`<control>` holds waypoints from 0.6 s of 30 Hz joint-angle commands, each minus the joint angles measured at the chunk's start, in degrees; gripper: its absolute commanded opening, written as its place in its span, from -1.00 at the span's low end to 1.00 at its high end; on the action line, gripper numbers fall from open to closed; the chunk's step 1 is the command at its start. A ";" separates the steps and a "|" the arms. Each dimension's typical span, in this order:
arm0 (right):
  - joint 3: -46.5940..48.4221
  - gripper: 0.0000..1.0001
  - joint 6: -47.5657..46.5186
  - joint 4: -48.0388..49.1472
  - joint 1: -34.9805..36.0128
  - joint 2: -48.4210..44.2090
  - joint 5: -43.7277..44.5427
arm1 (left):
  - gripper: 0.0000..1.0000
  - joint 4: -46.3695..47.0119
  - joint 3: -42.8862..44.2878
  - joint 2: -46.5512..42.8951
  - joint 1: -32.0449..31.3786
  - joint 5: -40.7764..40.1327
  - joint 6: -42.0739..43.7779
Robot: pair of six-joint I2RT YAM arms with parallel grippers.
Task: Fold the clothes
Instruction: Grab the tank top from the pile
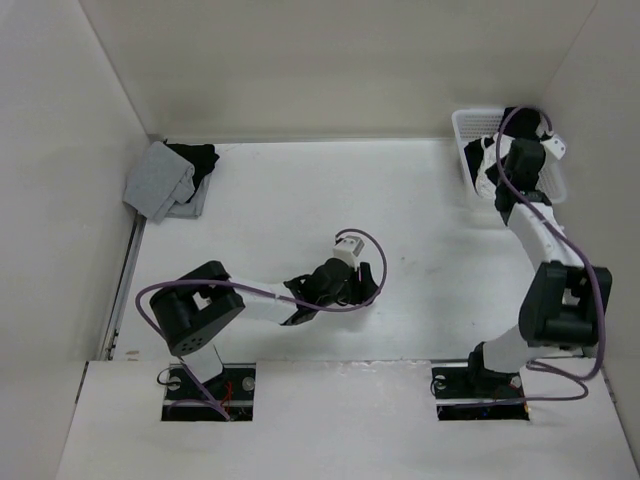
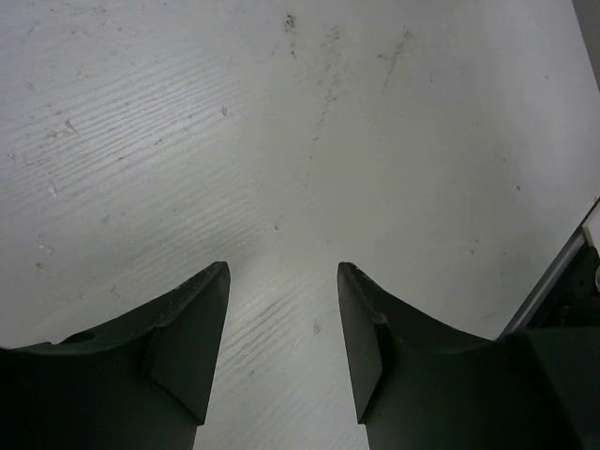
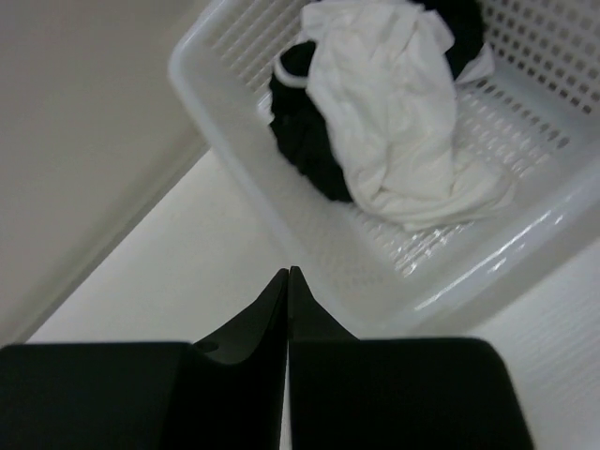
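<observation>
The clothes, a crumpled plain white garment, lie in a white plastic basket at the back right of the table, partly over a black garment. My right gripper is shut with nothing in it. It hovers just outside the basket's near wall, short of the white garment. In the top view the right arm covers part of the basket. My left gripper stands open over bare table near the middle, with nothing between its fingers.
A folded grey garment with a black one beside it lies at the back left corner. White walls close in the table at the left, back and right. A metal edge shows at the right of the left wrist view.
</observation>
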 commanded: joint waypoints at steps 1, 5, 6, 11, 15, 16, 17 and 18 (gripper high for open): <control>8.69 -0.83 -2.40 -0.19 -4.71 8.84 1.88 | -0.05 6.67 -1.34 -3.68 0.11 0.35 1.69; 18.26 -0.35 -5.29 -0.71 -9.54 21.49 -1.97 | -0.05 7.64 -2.31 -4.20 1.25 0.26 1.34; 20.03 -0.27 -5.74 -0.98 -10.25 23.70 -3.03 | -0.04 7.73 -2.49 -4.47 1.61 0.17 1.25; 28.39 -0.10 -7.15 -1.94 -12.89 33.29 -6.82 | -0.04 8.61 -3.28 -4.65 3.10 0.52 0.55; 34.19 -0.10 -7.50 -3.17 -13.07 39.44 -11.30 | -0.04 9.04 -2.84 -3.25 3.02 1.05 -0.15; 35.33 -0.11 -7.33 -3.17 -13.07 40.76 -11.83 | -0.04 9.22 -2.67 -2.89 3.02 1.40 -0.42; 35.78 -0.11 -6.98 -2.57 -12.98 41.38 -12.44 | -0.04 9.31 -2.49 -2.37 2.93 1.93 -0.77; 36.39 -0.12 -6.62 -1.95 -12.98 42.17 -13.32 | -0.04 9.40 -2.31 -1.93 2.75 2.45 -1.03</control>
